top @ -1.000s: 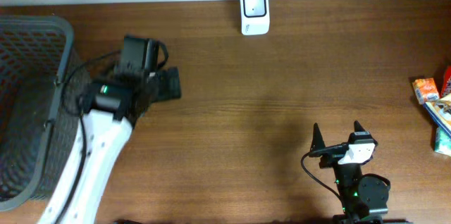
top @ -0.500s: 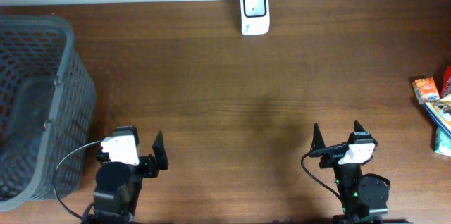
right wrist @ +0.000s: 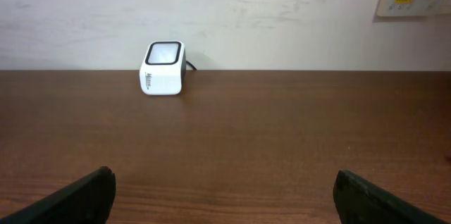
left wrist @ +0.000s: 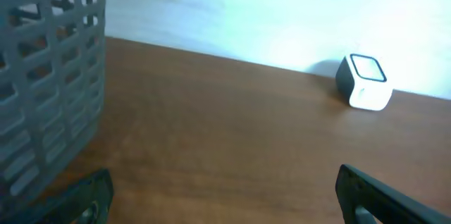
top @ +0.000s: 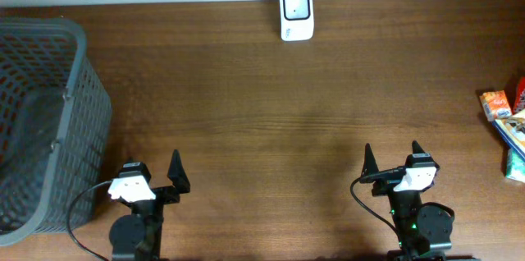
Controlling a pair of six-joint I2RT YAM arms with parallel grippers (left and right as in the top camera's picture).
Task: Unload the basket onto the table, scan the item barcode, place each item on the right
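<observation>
Desk (top: pixel 246 130): brown wood, seen from overhead and both wrists.

Scanner (top: pixel 296 14): white block with a pale, dark-rimmed window, at the far edge, centre. Also in my left wrist view, far right, and in my right wrist view, left of centre.

Basket (top: pixel 78 121): grey mesh, far left, near my left arm.

Items (top: pixel 507 125): small coloured packets in a cluster at the far right edge; the orange one lies nearest the middle. Labels too small to read; barcode side I cannot tell.

Left claw (top: pixel 152 177): near edge, left, jaws spread wide, holding nothing.

Right claw (top: pixel 391 160): near edge, right of centre, jaws spread wide, holding nothing.

Key relation: the packets lie right and slightly far of my right claw, well apart from it; the left claw is much further. I judge the right arm the one to reach. The cluster's long axis runs roughly near-to-far.
</observation>
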